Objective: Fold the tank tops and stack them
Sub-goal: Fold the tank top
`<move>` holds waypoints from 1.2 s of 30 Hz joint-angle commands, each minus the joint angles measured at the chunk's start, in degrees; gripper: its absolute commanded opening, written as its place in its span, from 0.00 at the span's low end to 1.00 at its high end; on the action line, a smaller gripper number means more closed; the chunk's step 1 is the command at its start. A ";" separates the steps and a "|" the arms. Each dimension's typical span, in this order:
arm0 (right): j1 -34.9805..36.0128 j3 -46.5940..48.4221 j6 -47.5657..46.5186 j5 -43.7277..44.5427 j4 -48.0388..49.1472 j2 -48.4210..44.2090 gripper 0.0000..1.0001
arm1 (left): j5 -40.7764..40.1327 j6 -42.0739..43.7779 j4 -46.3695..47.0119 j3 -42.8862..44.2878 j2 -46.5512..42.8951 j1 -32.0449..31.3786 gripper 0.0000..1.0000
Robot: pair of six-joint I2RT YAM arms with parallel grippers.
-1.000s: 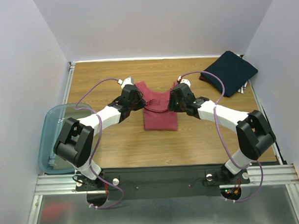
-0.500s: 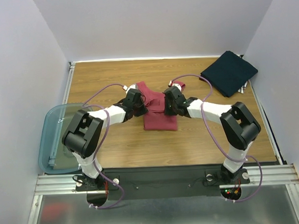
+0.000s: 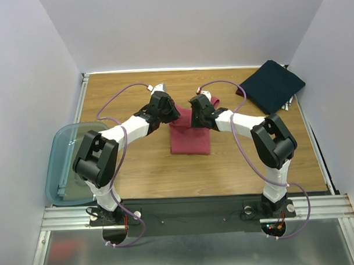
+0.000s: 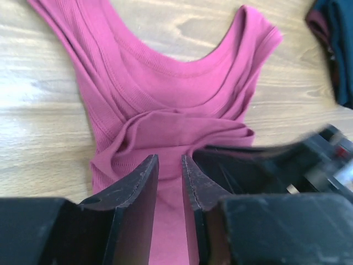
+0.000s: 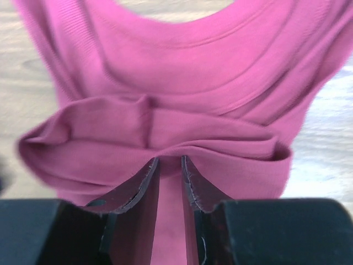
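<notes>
Midway across the worktop [image 3: 236, 159], the maroon tank top [image 3: 189, 141] is mid-fold: left end effector [image 4: 168, 161] hovers empty above it and right end effector [image 5: 170, 161] pinches its doubled hem, jaws almost closed. Next, likely: lay that hem over the straps, release, then stack with the folded navy tank top [image 3: 271, 85].

Both arms are bending at the elbows and reaching inward, wrists nearly meeting; the left tool [image 3: 168, 113] hovers empty and the right tool [image 3: 195, 115] is pinching the maroon tank top [image 3: 189, 142] between narrowly gapped fingers.

Maroon tank top [image 3: 189, 142] shoulders mostly hidden beneath both arms; right tool [image 4: 259, 165] blurred.
</notes>
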 commanded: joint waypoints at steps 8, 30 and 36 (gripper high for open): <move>-4.39 4.79 0.62 3.21 1.78 2.19 0.27 | 1.55 -2.01 2.72 -7.00 -6.32 -0.57 0.03; -3.51 -7.42 1.23 -0.66 3.27 -1.42 0.27 | -4.87 -7.99 2.46 -1.56 8.71 -0.92 0.08; 0.25 -12.16 2.37 -0.32 3.45 -3.43 0.27 | -5.57 -9.22 2.02 -7.17 4.95 -1.28 0.08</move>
